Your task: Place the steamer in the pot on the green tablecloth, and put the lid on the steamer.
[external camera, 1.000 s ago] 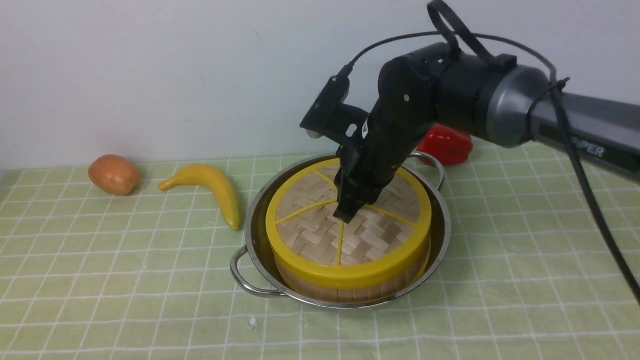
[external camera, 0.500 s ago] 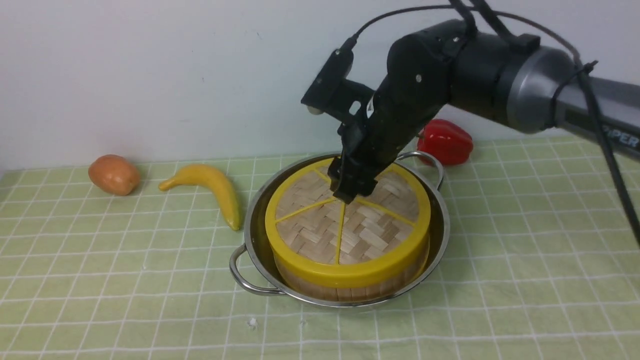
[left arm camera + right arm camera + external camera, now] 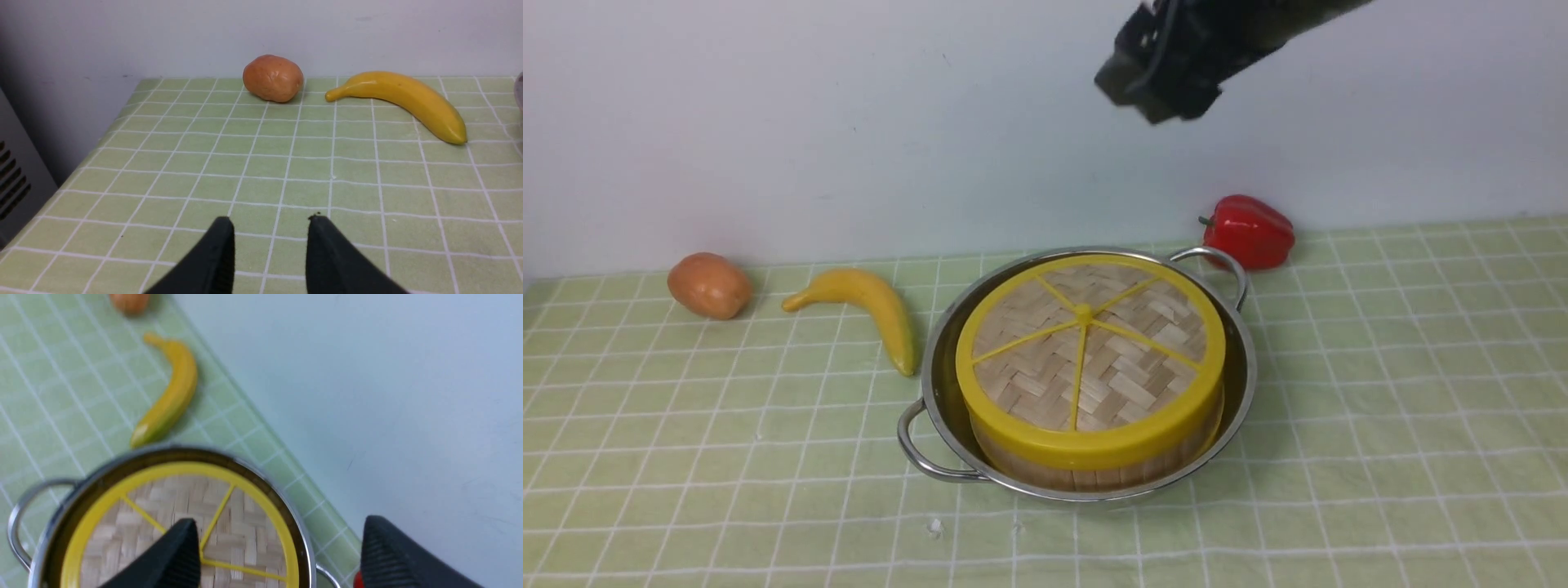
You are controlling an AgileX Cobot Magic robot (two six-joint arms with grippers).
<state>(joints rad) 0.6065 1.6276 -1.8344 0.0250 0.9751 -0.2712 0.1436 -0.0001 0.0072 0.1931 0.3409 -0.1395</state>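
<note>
The shiny steel pot (image 3: 1252, 371) stands on the green tablecloth (image 3: 1380, 392) with the bamboo steamer (image 3: 1086, 480) inside it. The woven lid (image 3: 1119, 371) lies flat on the steamer, its small yellow knob uncovered; the steamer's inside is hidden. My right gripper (image 3: 280, 524) hangs high above the pot's far side, open wide and empty, with the lid (image 3: 245, 539) below one finger. In the front view it is only a dark blur (image 3: 1164, 82) at the top. My left gripper (image 3: 270, 221) is open and empty over bare cloth left of the pot, outside the front view.
A yellow banana (image 3: 874, 310) lies just left of the pot and a brown potato (image 3: 709, 284) further left. A red pepper (image 3: 1250, 233) sits behind the pot by the wall. The left wrist view shows the table's left edge and a grey unit (image 3: 16, 175) beyond it.
My right gripper opened, let go of the lid's knob and rose from the lid to the top of the front view. The lid stayed on the steamer.
</note>
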